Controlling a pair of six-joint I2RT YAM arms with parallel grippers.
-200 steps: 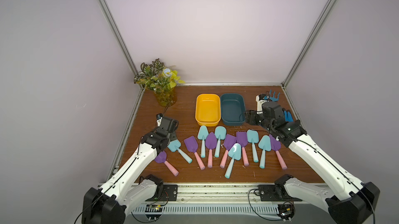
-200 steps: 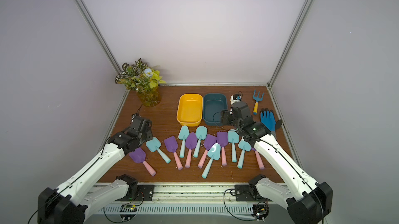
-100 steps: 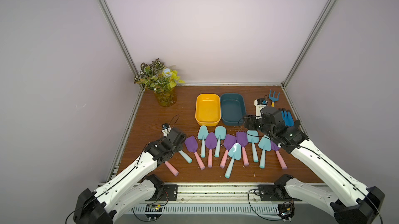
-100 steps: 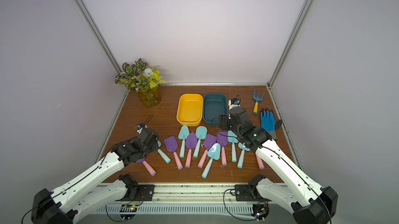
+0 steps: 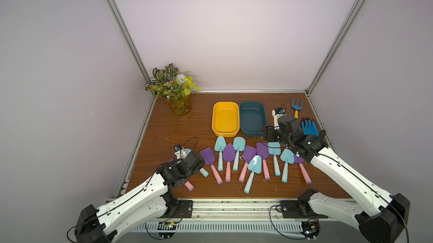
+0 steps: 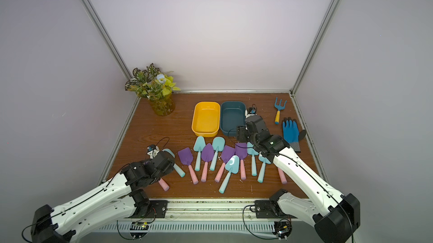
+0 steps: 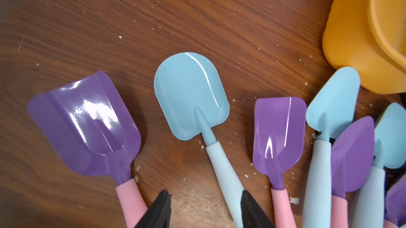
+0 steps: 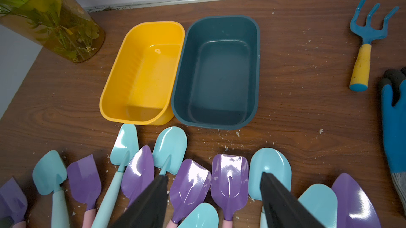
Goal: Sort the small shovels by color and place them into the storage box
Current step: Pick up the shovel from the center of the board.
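Small shovels (image 5: 255, 164) lie in a loose row across the lower middle of the frame in both top views. All are flat on the wooden table (image 5: 178, 131) with blades toward the back, purple ones with pink handles mixed among light-blue ones with aqua handles. Just behind the row you see the yellow box (image 5: 225, 133) and the dark teal box (image 5: 252, 133) side by side.

Your left gripper (image 7: 204, 194) sits low over the row's left end, at the lower left of the frame. It is released, fingers spread. The aqua handle of a light-blue shovel (image 7: 191, 97) runs between them near one finger; you cannot tell whether they touch. A purple shovel (image 7: 85, 123) lies just beside it, its pink handle outside the fingers.

Your right gripper (image 8: 213, 175) hangs over the right part of the row, fingers parted wide and grasping nothing. Farther right lie a blue rake (image 5: 297, 106) and a blue glove (image 5: 309, 128). A vase of leaves (image 5: 179, 108) stands at the back left corner.
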